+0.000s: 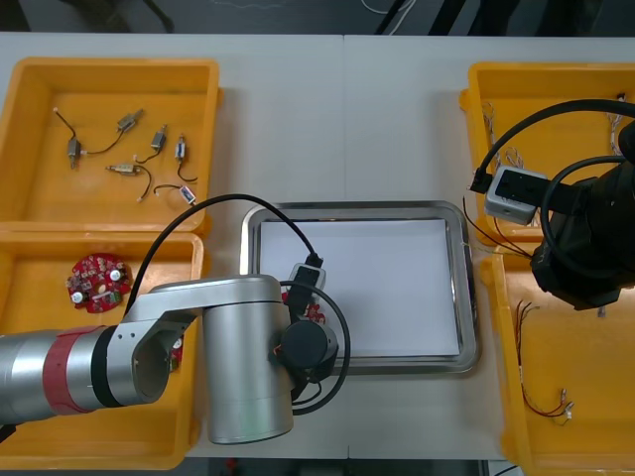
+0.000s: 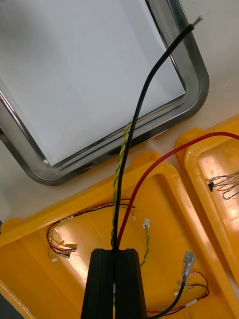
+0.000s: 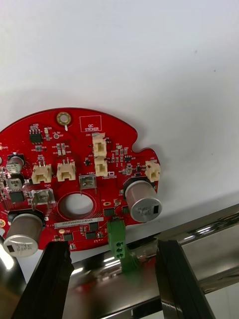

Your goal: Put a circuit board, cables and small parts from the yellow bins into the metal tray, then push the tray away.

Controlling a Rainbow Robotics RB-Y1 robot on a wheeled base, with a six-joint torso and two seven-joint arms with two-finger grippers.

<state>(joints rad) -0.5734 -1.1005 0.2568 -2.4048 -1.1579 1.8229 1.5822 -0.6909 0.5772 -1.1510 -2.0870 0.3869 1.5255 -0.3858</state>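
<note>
The round red circuit board (image 3: 79, 169) lies flat on the white inside of the rectangular metal tray (image 3: 199, 224), toward its near left corner, close to the rim. The left gripper (image 3: 112, 245) stands at the board's edge, fingers apart, gripping nothing. Board placement appears done; cable transfer is in hand. The right gripper (image 2: 114, 251), above the near right yellow plastic bin (image 2: 164, 224), is clamped on a bundle of black, red and yellow-green cables (image 2: 123, 159). Next move: carry the bundle over the tray, then release.
</note>
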